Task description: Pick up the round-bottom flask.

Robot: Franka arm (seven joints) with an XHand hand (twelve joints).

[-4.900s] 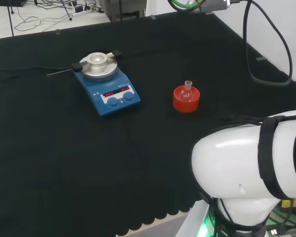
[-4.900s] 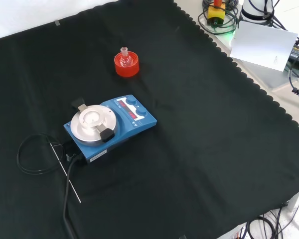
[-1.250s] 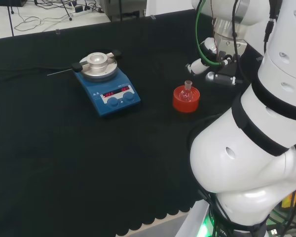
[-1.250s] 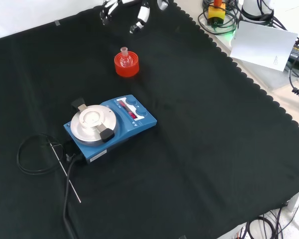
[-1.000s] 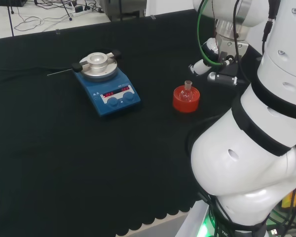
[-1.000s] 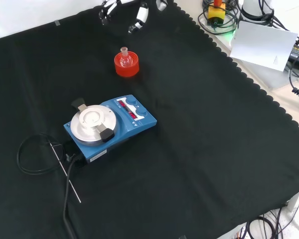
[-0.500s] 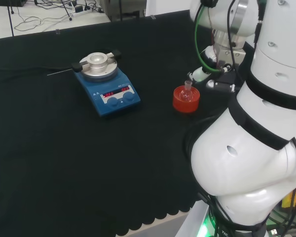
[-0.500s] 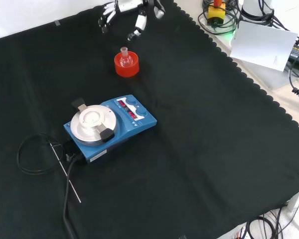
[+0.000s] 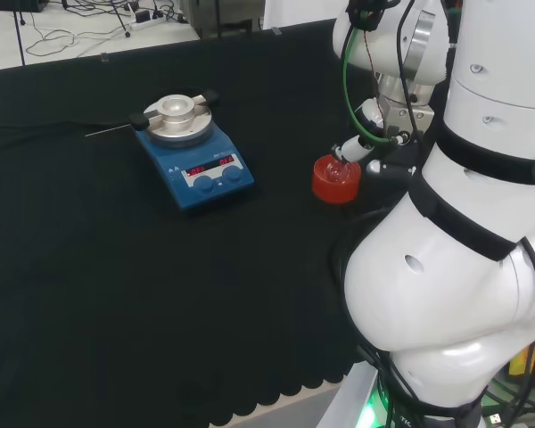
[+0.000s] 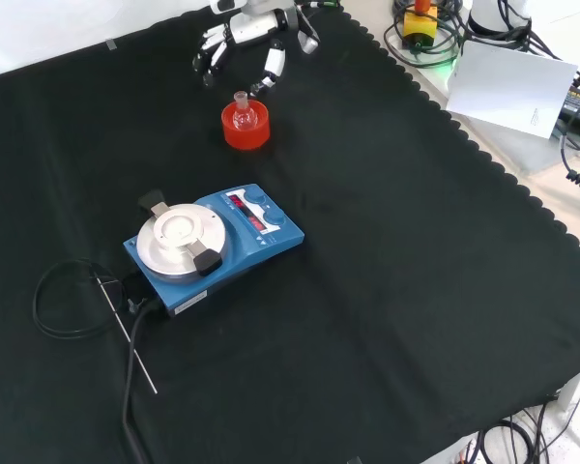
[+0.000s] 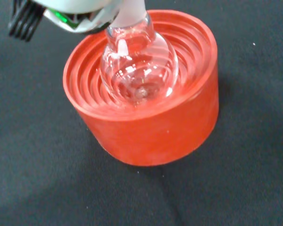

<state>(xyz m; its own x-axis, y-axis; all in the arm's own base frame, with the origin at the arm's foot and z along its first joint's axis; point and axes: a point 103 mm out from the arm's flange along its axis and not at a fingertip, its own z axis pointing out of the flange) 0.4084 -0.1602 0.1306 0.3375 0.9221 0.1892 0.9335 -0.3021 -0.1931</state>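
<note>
One clear glass round-bottom flask (image 11: 139, 66) in ribbed red stand (image 11: 146, 122).

In the front view the round-bottom flask (image 10: 241, 114) sits in its red ribbed stand (image 10: 246, 128), and the stand's rim rings the bulb, so only the neck stands free above it. The hand (image 10: 244, 39) hangs just beyond the stand at 12 o'clock, fingers spread, with a gap between it and the neck. The nearest obstacle is the blue stirrer plate (image 10: 213, 243), at 6 o'clock from the stand and well apart. Its cable (image 10: 70, 300) and a thin rod (image 10: 126, 334) lie beyond it, near 7 o'clock. At 3 and 9 o'clock of the stand the black worktop (image 10: 416, 271) lies bare.
</note>
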